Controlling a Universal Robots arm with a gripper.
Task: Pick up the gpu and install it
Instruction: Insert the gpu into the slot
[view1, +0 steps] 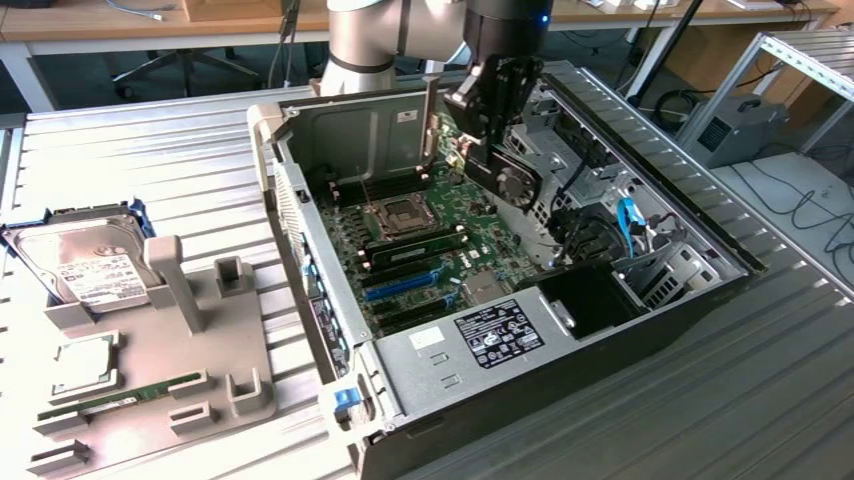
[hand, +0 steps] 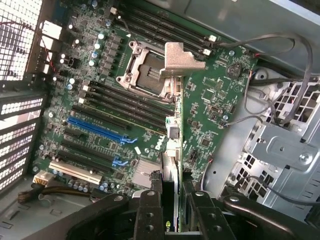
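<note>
The gripper (hand: 172, 195) pinches the gpu (hand: 173, 135) across its flat faces, edge-on above the motherboard (hand: 215, 100) (a light, stiff, fragile card, likely best held away from its contact edge).

Silver-grey arm (view1: 360, 45), black gripper (hand: 172, 192)
</note>
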